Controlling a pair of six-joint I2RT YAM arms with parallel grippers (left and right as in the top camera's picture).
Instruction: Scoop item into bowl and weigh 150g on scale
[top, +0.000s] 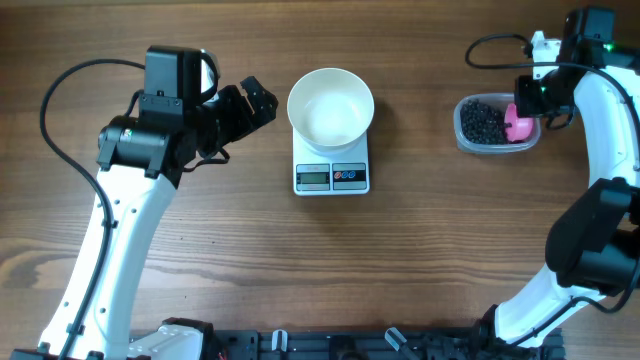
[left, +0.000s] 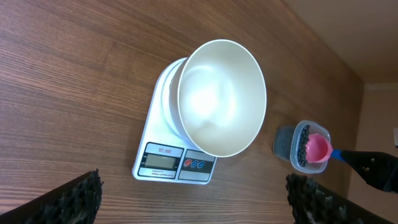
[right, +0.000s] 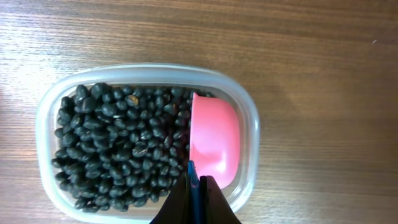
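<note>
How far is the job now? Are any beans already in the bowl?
Done: the white bowl sits on the scale, empty. In hand: the right gripper is shut on the pink scoop by its blue handle, the scoop lying in the clear tub among the black beans. The left gripper hangs open beside the scale. Left: scooping beans into the bowl and all the weighing.

The white bowl (top: 331, 105) stands upright and empty on the scale (top: 332, 178), a flat white rectangle with a grey display and three round buttons at its front edge. The black beans (right: 118, 146) lie heaped in a clear tub (right: 250, 106), well to the right.
</note>
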